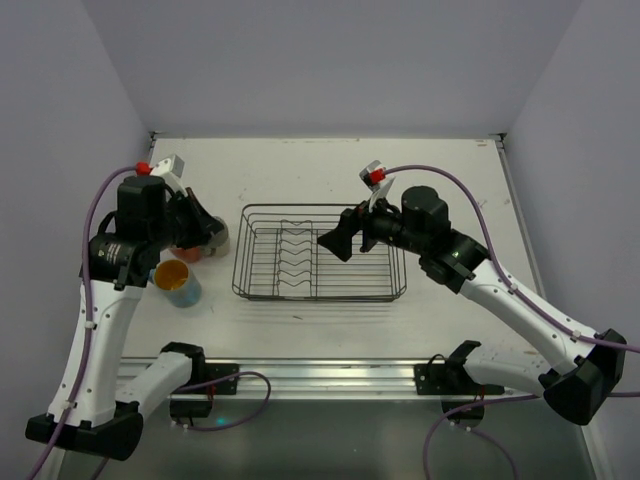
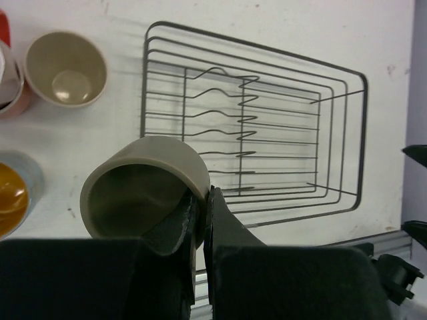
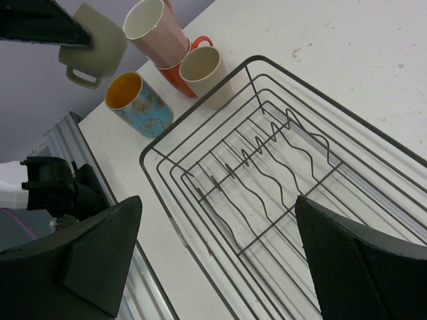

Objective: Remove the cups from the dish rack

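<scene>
The black wire dish rack (image 1: 320, 253) holds no cups; it also shows in the left wrist view (image 2: 267, 120) and the right wrist view (image 3: 280, 180). My left gripper (image 2: 202, 197) is shut on the rim of the olive-grey mug (image 2: 143, 187) and holds it above the table, left of the rack (image 1: 212, 236). The beige mug (image 3: 203, 75), pink mug (image 3: 150, 27), orange mug (image 3: 180, 70) and light blue mug (image 3: 137, 103) stand together on the table left of the rack. My right gripper (image 3: 217, 207) is wide open and empty over the rack's middle (image 1: 340, 242).
The light blue mug (image 1: 178, 282) stands nearest the front, just below my left gripper. The metal base rail (image 1: 320, 375) runs along the near table edge. The side and back walls enclose the table.
</scene>
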Controlling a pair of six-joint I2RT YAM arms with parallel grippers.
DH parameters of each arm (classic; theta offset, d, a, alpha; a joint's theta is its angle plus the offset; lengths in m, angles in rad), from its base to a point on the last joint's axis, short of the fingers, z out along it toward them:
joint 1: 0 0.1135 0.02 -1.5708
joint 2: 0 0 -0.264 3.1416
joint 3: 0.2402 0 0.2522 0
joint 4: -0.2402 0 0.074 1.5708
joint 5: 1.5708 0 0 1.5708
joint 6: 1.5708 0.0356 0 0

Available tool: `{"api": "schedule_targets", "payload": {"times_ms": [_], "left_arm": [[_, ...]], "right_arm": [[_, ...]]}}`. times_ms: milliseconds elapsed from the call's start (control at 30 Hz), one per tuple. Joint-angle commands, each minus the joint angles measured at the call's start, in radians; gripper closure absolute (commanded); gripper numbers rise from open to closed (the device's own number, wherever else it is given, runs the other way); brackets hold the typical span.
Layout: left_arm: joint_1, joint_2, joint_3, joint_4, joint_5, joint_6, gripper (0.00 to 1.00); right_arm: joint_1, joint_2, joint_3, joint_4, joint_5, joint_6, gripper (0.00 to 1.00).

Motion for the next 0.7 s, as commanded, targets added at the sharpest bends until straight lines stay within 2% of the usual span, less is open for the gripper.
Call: {"api": "schedule_targets", "payload": {"times_ms": [0, 200, 400, 667], "left_arm": [[0.007, -0.034, -0.043, -0.077, -0.110, 0.044, 1.00], [0.007, -0.035, -0.126, -0.097, -0.249, 0.044, 1.00], [0.005, -0.028, -0.232, -0.036, -0.254, 0.039, 1.00], [0.005, -0.002, -0.295, 0.015, -0.268, 0.046, 1.00]], "right_arm": [[-0.003, -0.004, 0.003, 0.006, 0.003, -0.009, 0.01], [-0.001, -0.013, -0.021, 0.004, 0.006, -0.006, 0.01], [-0.003, -0.015, -0.032, 0.003, 0.004, -0.003, 0.01], [-0.001, -0.003, -0.050, 0.004, 0.003, -0.003, 0.01]]}}
